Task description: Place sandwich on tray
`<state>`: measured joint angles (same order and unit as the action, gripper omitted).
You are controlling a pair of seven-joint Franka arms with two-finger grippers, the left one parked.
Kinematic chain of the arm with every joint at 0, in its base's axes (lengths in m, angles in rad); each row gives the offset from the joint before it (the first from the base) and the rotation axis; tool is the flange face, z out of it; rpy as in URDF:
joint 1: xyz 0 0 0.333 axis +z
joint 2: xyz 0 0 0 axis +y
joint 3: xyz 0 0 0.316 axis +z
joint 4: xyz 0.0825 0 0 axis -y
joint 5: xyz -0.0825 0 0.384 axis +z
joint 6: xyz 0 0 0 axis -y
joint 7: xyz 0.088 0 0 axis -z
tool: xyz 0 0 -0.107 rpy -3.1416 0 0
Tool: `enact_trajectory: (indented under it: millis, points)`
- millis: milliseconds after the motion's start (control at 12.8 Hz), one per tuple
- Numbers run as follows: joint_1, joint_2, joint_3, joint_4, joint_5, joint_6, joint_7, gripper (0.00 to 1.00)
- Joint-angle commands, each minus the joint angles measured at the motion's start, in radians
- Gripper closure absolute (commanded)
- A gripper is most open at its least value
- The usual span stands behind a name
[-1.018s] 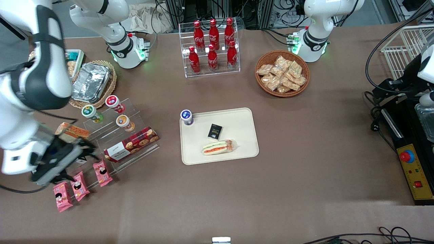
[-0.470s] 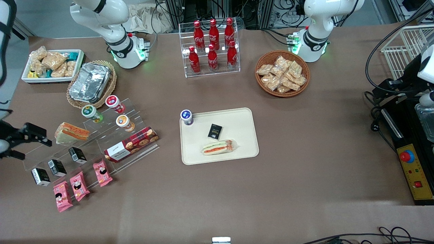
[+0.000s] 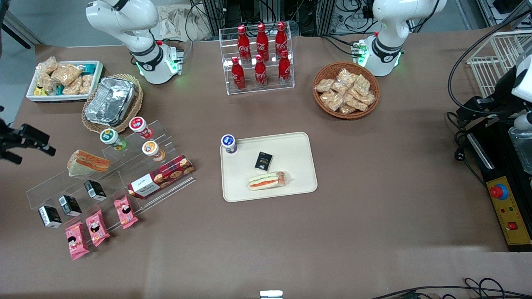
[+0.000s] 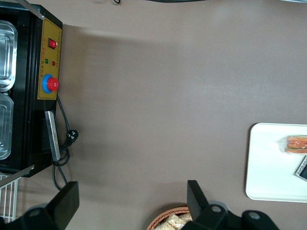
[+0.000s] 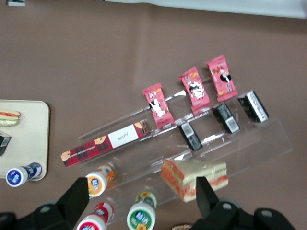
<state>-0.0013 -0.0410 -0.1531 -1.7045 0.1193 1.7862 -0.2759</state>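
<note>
The sandwich [image 3: 266, 180], a clear-wrapped wedge with cream-white bread and orange-red and green filling, lies on the cream-beige tray [image 3: 291, 166], near the tray's edge closest to the front camera. Both also show in the right wrist view, sandwich [image 5: 9, 116] and tray [image 5: 29, 139], and in the left wrist view, sandwich [image 4: 295, 143] and tray [image 4: 271, 163]. My right gripper [image 3: 29, 147] is open and empty, raised at the working arm's end of the table, far from the tray. In the right wrist view the gripper [image 5: 139, 196] hangs over the acrylic shelf.
A second wedge sandwich [image 3: 87, 162] with a greenish-grey bread side sits on the acrylic shelf [image 3: 108, 178] with cups, a biscuit box, black boxes and pink packets. A black box [image 3: 263, 161] and a blue-capped bottle [image 3: 229, 143] are on the tray. A cola rack [image 3: 259, 58], a snack basket [image 3: 346, 89], a foil container [image 3: 111, 101] and a white tub [image 3: 64, 80] stand farther back.
My right arm has pulled back from over the shelf toward the working arm's end of the table, uncovering the shelf and the tub. The sandwich on the tray has not moved.
</note>
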Motion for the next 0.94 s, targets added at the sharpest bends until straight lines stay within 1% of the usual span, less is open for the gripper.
enact_trajectory:
  millis: [0, 235, 392, 627, 783, 861]
  points:
    - [0.009, -0.100, 0.020, -0.107, -0.065, 0.010, 0.089, 0.01]
    - [0.007, -0.103, 0.026, -0.124, -0.075, 0.009, 0.133, 0.01]
    - [0.009, -0.100, 0.027, -0.129, -0.096, -0.004, 0.139, 0.01]
    - [0.011, -0.082, 0.044, -0.119, -0.101, -0.030, 0.141, 0.01]
    - [0.011, -0.057, 0.044, -0.092, -0.131, -0.031, 0.141, 0.01]
    - [0.011, -0.054, 0.044, -0.092, -0.136, -0.034, 0.142, 0.01]
